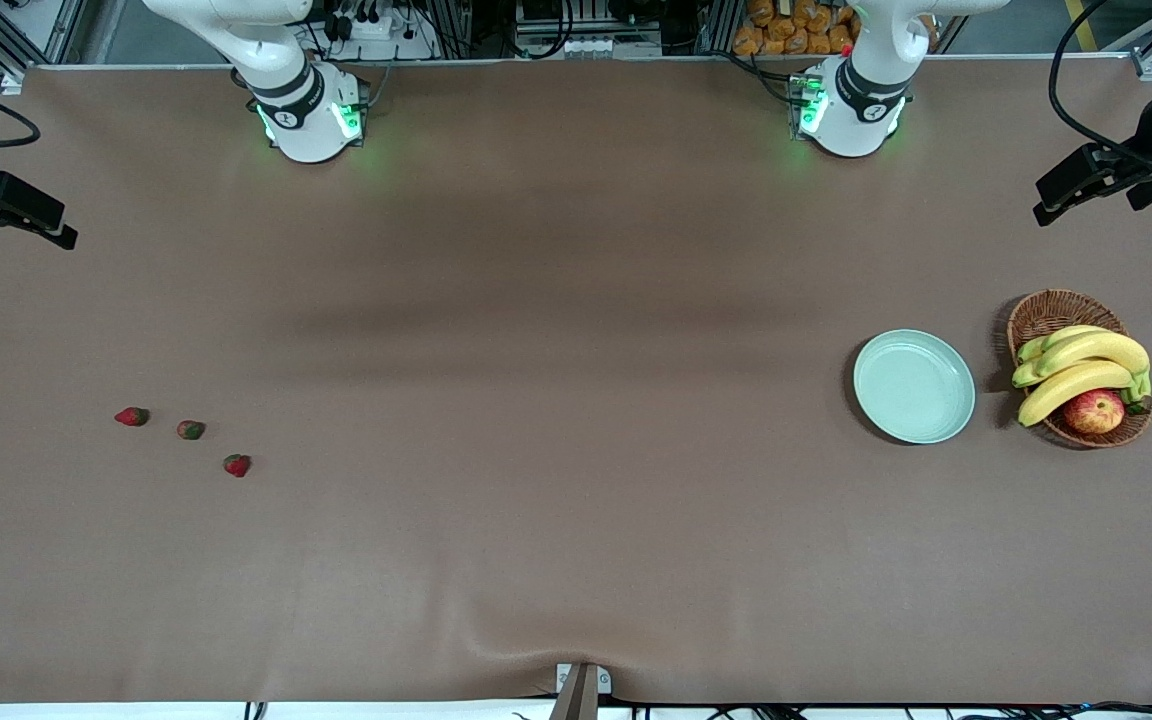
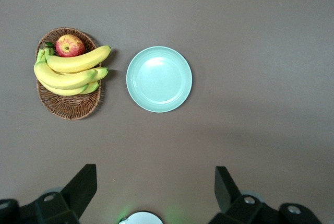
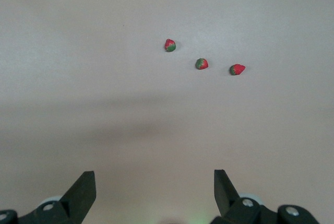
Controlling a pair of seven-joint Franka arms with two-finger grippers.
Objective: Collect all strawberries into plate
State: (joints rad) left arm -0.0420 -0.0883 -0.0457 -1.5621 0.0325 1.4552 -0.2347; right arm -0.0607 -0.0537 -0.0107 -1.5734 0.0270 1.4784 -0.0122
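Three strawberries, the first (image 1: 132, 416), the second (image 1: 191, 430) and the third (image 1: 237, 465), lie loose on the brown table toward the right arm's end. The right wrist view shows them as one strawberry (image 3: 170, 45), another (image 3: 202, 63) and a last one (image 3: 237, 69). The empty mint-green plate (image 1: 914, 386) (image 2: 159, 79) sits toward the left arm's end. My right gripper (image 1: 26, 232) (image 3: 154, 174) hangs open, high over the table near the strawberries. Over the table by the plate, my left gripper (image 1: 1086, 195) (image 2: 155, 172) also hangs open. Neither holds anything.
A brown wicker basket (image 1: 1051, 310) (image 2: 70, 106) with bananas (image 1: 1081, 365) and a red-yellow apple (image 1: 1094, 411) stands right beside the plate, toward the table's end. Both arm bases (image 1: 311, 115) (image 1: 851, 105) stand along the table's farthest edge.
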